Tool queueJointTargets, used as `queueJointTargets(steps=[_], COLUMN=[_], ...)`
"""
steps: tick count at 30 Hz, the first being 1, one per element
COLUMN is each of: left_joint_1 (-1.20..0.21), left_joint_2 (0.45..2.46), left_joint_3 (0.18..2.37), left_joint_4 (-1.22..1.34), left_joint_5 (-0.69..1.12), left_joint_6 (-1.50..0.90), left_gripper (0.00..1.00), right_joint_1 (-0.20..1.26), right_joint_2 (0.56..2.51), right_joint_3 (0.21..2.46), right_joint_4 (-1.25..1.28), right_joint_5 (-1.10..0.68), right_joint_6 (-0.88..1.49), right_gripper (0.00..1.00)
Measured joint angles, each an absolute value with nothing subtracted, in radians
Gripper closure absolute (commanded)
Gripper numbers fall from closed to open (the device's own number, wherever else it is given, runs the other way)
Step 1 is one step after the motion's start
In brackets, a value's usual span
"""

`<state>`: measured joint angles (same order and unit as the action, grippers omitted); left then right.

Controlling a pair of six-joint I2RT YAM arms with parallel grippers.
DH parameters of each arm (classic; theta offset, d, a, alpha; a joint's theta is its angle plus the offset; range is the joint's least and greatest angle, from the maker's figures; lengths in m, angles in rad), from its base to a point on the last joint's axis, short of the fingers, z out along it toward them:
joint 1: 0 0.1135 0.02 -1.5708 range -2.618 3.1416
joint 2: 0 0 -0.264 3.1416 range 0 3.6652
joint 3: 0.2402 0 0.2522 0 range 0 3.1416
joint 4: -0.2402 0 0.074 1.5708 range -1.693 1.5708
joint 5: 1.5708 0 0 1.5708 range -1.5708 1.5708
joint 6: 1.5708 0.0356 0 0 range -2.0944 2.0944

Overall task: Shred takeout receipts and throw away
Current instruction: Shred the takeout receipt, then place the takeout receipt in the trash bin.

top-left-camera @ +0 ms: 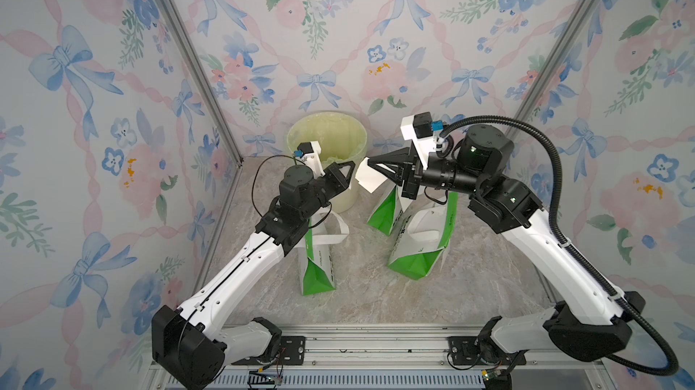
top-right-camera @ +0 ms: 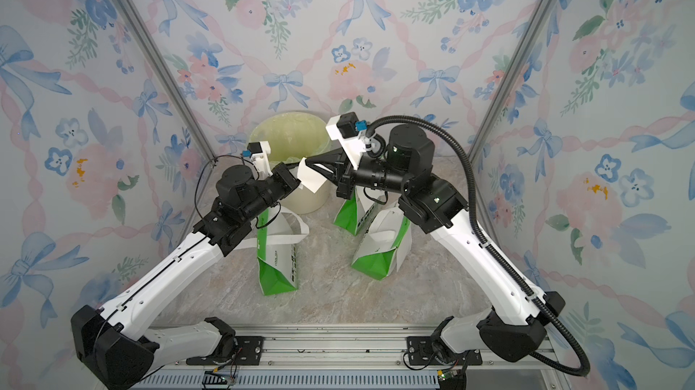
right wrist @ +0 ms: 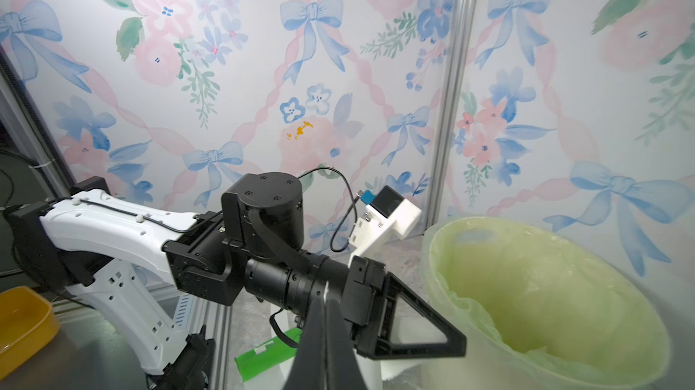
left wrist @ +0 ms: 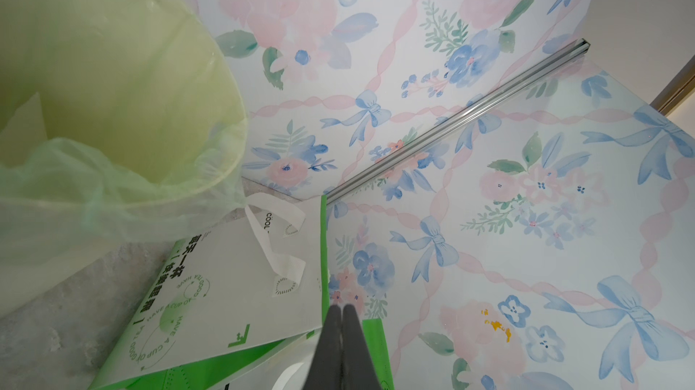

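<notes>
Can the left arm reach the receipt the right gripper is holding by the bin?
Probably yes: the receipt hangs from the shut right gripper, close beside the left gripper, with nothing between them. The left jaws are shut, so they must open first.

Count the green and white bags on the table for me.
3. The left bag stands under the left arm; the right bag near the right arm; the back bag behind it, beside the bin. The arms may hide others.
</notes>
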<state>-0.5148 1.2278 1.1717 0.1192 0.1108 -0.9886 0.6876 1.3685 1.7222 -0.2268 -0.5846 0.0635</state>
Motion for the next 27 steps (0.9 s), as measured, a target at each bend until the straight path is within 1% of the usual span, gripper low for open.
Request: queueJointTargets(steps=[5, 9, 12, 13, 15, 18, 19, 22, 24, 27], left_joint_1=[-0.47, -0.4, -0.379, -0.373, -0.364, -0.339, -0.327, -0.292, -0.273, -0.263], left_joint_2=[1.302, 1.419, 1.525, 1.567, 1.631, 1.71, 1.731, 1.77, 1.774, 1.774], left_joint_3=[1.356, 1.494, 1.565, 1.59, 1.616, 1.639, 1.647, 1.67, 1.682, 1.71], left_joint_4=[0.116, 0.114, 0.081, 0.065, 0.036, -0.009, -0.019, -0.041, -0.055, -0.057], left_joint_5=[0.088, 0.072, 0.037, 0.022, -0.003, -0.036, -0.041, -0.049, -0.056, -0.06], left_joint_6=[-0.838, -0.701, -0.593, -0.553, -0.495, -0.43, -0.416, -0.382, -0.371, -0.366], left_gripper=[1.0, 1.0, 0.99, 0.98, 0.89, 0.81, 0.76, 0.56, 0.52, 0.51], right_joint_1=[0.603, 0.598, 0.598, 0.598, 0.598, 0.598, 0.598, 0.598, 0.598, 0.598], right_joint_2=[1.307, 1.313, 1.314, 1.314, 1.314, 1.314, 1.314, 1.328, 1.349, 1.418], right_joint_3=[1.601, 1.569, 1.555, 1.552, 1.547, 1.54, 1.538, 1.537, 1.541, 1.571], right_joint_4=[-0.133, -0.13, -0.13, -0.13, -0.13, -0.13, -0.13, -0.13, -0.13, -0.124], right_joint_5=[-0.493, -0.418, -0.384, -0.376, -0.365, -0.35, -0.345, -0.336, -0.331, -0.323], right_joint_6=[0.159, 0.188, 0.203, 0.207, 0.214, 0.222, 0.226, 0.234, 0.241, 0.253], right_gripper=[1.0, 1.0, 1.0, 1.0, 1.0, 1.0, 1.0, 1.0, 1.0, 1.0])
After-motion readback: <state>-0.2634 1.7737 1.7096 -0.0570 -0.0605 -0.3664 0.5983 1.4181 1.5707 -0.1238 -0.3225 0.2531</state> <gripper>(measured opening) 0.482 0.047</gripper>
